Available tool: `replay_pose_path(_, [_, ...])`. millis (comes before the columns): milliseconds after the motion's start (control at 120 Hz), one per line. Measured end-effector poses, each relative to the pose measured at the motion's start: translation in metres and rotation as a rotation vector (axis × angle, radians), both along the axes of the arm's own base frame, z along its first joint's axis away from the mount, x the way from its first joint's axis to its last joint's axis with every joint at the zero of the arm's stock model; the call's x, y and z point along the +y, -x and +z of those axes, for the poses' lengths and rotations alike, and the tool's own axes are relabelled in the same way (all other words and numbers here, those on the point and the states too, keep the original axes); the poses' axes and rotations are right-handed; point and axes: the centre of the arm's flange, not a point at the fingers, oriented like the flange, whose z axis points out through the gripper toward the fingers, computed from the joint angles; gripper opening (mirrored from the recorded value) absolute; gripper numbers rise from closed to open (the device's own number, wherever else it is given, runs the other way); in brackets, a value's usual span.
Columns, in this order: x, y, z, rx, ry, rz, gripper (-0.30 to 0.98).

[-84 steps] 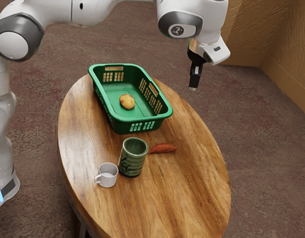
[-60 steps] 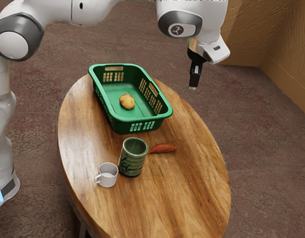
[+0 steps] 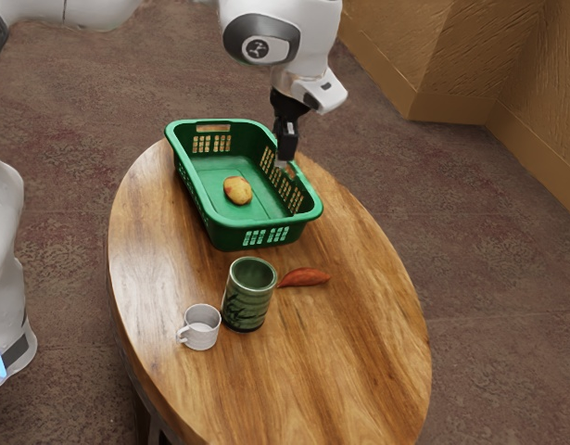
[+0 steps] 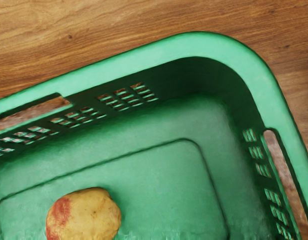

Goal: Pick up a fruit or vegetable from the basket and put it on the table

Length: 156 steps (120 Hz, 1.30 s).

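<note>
Wooden table (image 3: 359, 324) bears green basket (image 4: 204, 45); potato (image 3: 237, 190) inside, exterior view's 8 o'clock from pincer (image 3: 283, 165). Pincer opening can't be told, nothing held. Off-centre descent could clip rim.

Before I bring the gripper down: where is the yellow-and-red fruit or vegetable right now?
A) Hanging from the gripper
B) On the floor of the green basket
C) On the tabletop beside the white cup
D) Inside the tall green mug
B: the yellow-and-red piece lies on the bottom of the green basket, with the basket's walls around it.
</note>
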Motion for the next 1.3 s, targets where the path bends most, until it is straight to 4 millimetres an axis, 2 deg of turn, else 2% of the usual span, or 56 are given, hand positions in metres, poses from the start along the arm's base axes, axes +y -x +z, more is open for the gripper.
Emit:
replay_pose_path(75, [0.031, 0.016, -0.001, -0.013, 0.007, 0.093, 0.69])
replay_pose_path(233, [0.074, 0.034, -0.016, -0.014, 0.027, 0.223, 0.69])
replay_pose_path(317, [0.087, 0.035, -0.027, -0.015, 0.041, 0.254, 0.69])
replay_pose_path(408, [0.097, 0.025, -0.042, -0.008, 0.059, 0.271, 0.69])
replay_pose_path(558, [0.103, 0.007, -0.07, 0.01, 0.091, 0.279, 0.69])
replay_pose_path(658, [0.114, 0.001, -0.088, 0.029, 0.117, 0.302, 0.69])
replay_pose_path(875, [0.122, -0.009, -0.121, 0.07, 0.166, 0.324, 0.69])
replay_pose_path(1075, [0.124, -0.005, -0.145, 0.105, 0.198, 0.339, 0.69])
replay_pose_path(1300, [0.133, 0.0, -0.152, 0.113, 0.213, 0.359, 0.69])
